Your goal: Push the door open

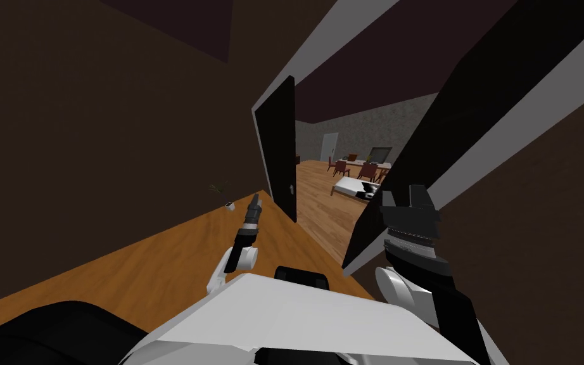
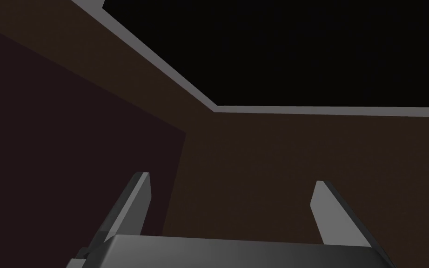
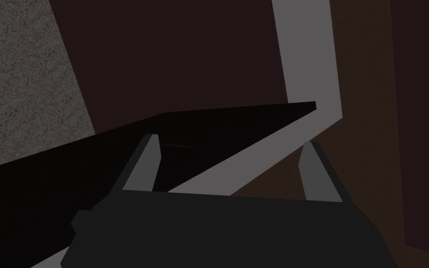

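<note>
The door is a pair of black leaves in a grey frame (image 1: 525, 108). The left leaf (image 1: 282, 142) stands swung well away at about eleven o'clock from me, and the right leaf (image 1: 433, 146) stands at one o'clock, angled partway across the opening. The right gripper (image 1: 405, 195) is raised low against the near face of that right leaf, its two blades spread apart and holding nothing. I judge it sits there because a push needs only the hand set against the panel, not a grasp, though I cannot tell whether it is touching. In its wrist view the leaf's top edge and the frame run beyond the fingers. The left gripper (image 1: 256, 201) reaches toward twelve o'clock over the wooden floor (image 1: 170, 266), blades likewise apart and empty, near the left leaf's lower edge and beside the brown wall (image 1: 94, 127). It seems held clear of the work. Through the gap at twelve o'clock, well beyond, are a table with chairs (image 1: 360, 166) and a low white piece of furniture (image 1: 349, 185). I see nothing in the right leaf's swing. The frame at two o'clock looks like the nearest hazard for the forearm.
</note>
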